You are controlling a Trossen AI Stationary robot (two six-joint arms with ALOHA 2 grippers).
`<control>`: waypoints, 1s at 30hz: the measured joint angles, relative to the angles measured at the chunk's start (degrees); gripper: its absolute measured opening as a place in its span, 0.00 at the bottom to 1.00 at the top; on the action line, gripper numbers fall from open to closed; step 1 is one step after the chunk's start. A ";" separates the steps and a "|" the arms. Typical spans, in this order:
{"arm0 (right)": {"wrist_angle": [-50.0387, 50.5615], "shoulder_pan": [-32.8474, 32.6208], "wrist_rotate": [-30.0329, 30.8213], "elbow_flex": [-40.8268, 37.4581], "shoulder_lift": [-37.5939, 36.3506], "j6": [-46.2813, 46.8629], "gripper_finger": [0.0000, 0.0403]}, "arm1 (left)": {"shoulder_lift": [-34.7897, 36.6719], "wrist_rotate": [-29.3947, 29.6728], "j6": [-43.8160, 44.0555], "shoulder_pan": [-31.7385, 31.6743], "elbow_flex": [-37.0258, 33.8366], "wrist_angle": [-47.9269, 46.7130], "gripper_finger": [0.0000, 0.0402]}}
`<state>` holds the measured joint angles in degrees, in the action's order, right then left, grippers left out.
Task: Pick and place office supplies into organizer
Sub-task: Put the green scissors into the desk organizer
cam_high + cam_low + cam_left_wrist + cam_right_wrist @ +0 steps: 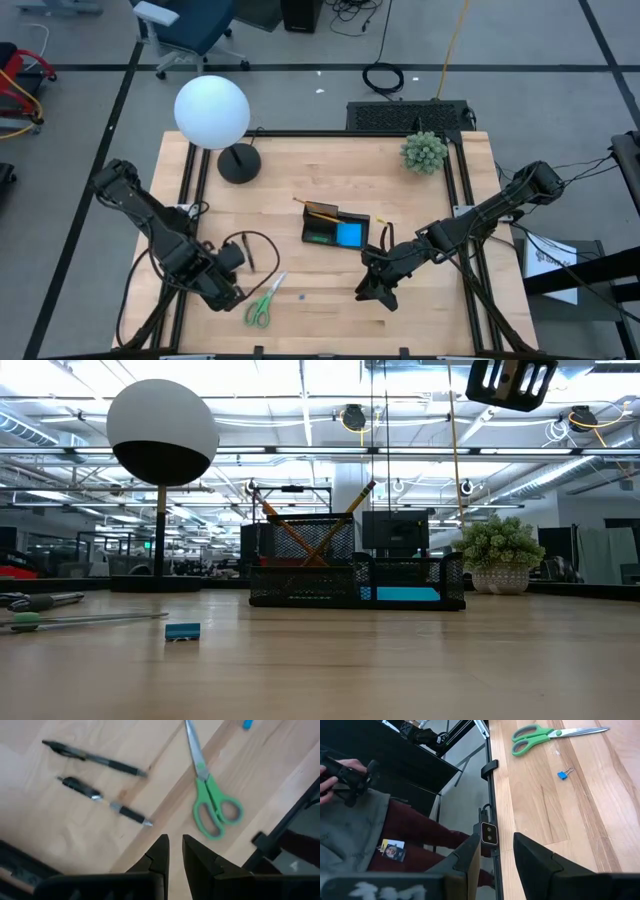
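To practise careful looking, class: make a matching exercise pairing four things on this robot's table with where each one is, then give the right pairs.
Things:
1. scissors
2. two pencils
3. blue pad
4. plant ball

Places:
A. far right corner of the table
B. crossed, standing in the organizer
C. flat on the table by the left gripper
D. lying in the organizer's right side

Pairs: 1-C, 2-B, 3-D, 4-A
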<state>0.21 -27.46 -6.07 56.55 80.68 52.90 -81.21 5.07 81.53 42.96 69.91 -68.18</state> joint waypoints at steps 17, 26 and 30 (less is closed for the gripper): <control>0.00 0.00 0.02 0.00 0.00 0.00 0.26 | -9.71 -2.45 12.62 -0.55 -6.08 16.77 0.12; -0.02 0.00 0.02 0.00 0.00 0.00 0.26 | -15.89 -8.81 16.75 -0.55 -5.99 25.26 0.22; -0.02 0.00 0.02 0.00 0.00 -0.02 0.26 | -17.11 -10.20 19.06 -0.51 -6.01 24.68 0.38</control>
<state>0.19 -27.46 -6.04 56.55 80.68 52.88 -98.32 -5.13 100.60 42.46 63.90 -43.50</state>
